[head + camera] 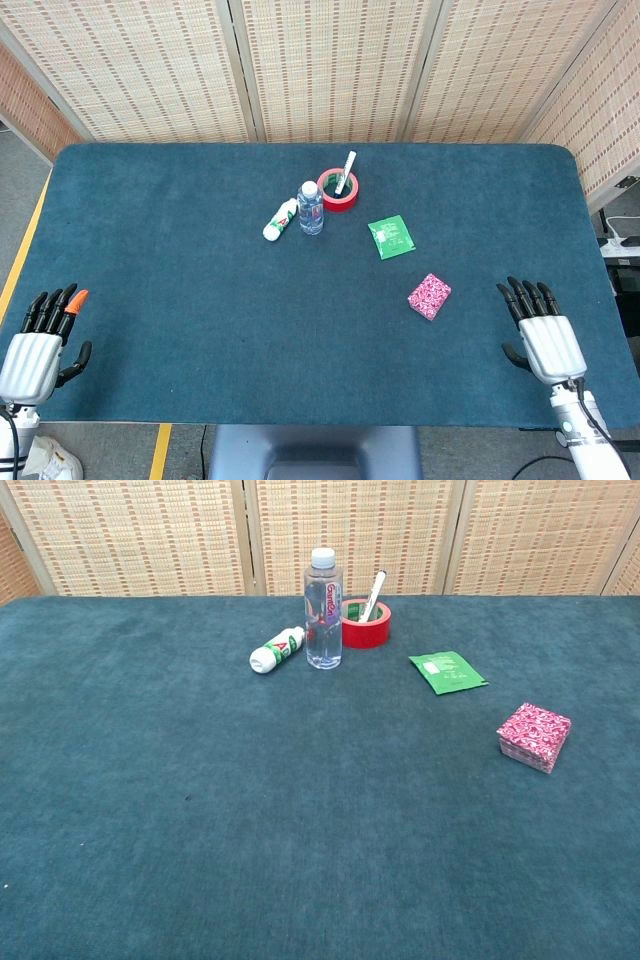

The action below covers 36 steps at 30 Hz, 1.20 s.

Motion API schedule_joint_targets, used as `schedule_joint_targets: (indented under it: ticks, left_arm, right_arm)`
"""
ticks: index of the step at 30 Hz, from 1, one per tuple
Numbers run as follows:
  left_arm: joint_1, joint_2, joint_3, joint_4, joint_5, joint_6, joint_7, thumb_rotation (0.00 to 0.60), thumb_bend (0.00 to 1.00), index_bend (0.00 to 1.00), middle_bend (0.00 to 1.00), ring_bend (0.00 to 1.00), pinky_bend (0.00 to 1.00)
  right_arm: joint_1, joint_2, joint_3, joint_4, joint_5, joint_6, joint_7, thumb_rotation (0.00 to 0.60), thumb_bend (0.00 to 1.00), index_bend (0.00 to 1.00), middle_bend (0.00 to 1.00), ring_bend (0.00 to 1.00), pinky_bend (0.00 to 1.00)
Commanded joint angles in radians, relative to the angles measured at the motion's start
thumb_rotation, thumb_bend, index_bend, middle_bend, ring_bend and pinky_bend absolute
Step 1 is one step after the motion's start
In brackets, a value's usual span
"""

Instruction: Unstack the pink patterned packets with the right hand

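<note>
While packets [429,296] sit stacked, count unclear, right hand [541,335] and left hand [42,339] rest empty, fingers spread.

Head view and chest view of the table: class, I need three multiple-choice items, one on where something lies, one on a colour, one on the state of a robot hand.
1. Where does the stack of pink patterned packets lie?
A. Inside the red tape roll
B. Alone on the cloth, nearer the right robot hand
C. Under the water bottle

2. What colour is the flat sachet beside the stack?
A. Green
B. Yellow
C. Black

3. What is the right robot hand doing?
A. Gripping the water bottle
B. Pinching the marker
C. Holding nothing, fingers apart at the table edge

Answers:
1 B: the head view shows the stack well clear of the red tape roll and water bottle, toward the right side.
2 A: both views show it green.
3 C: the head view shows it holding nothing, short of the stack.
</note>
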Motion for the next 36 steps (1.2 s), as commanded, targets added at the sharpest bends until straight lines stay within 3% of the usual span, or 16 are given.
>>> schedule_joint_targets:
  ticks: [1,10,20,27,36]
  left_arm:
    - [0.003,-0.001,0.001,-0.001,0.001,0.002,0.006,0.6,0.46,0.0,0.0,0.0,0.0]
    - [0.0,0.0,0.002,-0.002,0.011,0.003,-0.004,0.6,0.46,0.0,0.0,0.0,0.0]
    - [-0.01,-0.006,-0.009,0.009,-0.015,-0.023,-0.002,0.6,0.46,0.0,0.0,0.0,0.0]
    - [-0.016,-0.013,-0.013,0.009,-0.028,-0.039,0.015,0.6,0.46,0.0,0.0,0.0,0.0]
    - [-0.019,-0.014,-0.013,0.01,-0.034,-0.048,0.019,0.6,0.46,0.0,0.0,0.0,0.0]
  right_arm:
    - [0.005,-0.001,-0.001,0.002,-0.001,-0.01,0.003,0.6,0.19,0.0,0.0,0.0,0.0]
    - [0.06,-0.028,0.016,0.082,0.025,-0.102,0.013,0.6,0.19,0.0,0.0,0.0,0.0]
    - [0.275,-0.084,-0.007,0.378,-0.15,-0.327,0.166,0.6,0.19,0.02,0.03,0.0,0.0]
    - [0.372,-0.17,-0.05,0.595,-0.267,-0.35,0.348,0.6,0.19,0.14,0.13,0.0,0.0]
    - [0.43,-0.24,-0.08,0.691,-0.303,-0.358,0.422,0.6,0.19,0.16,0.14,0.0,0.0]
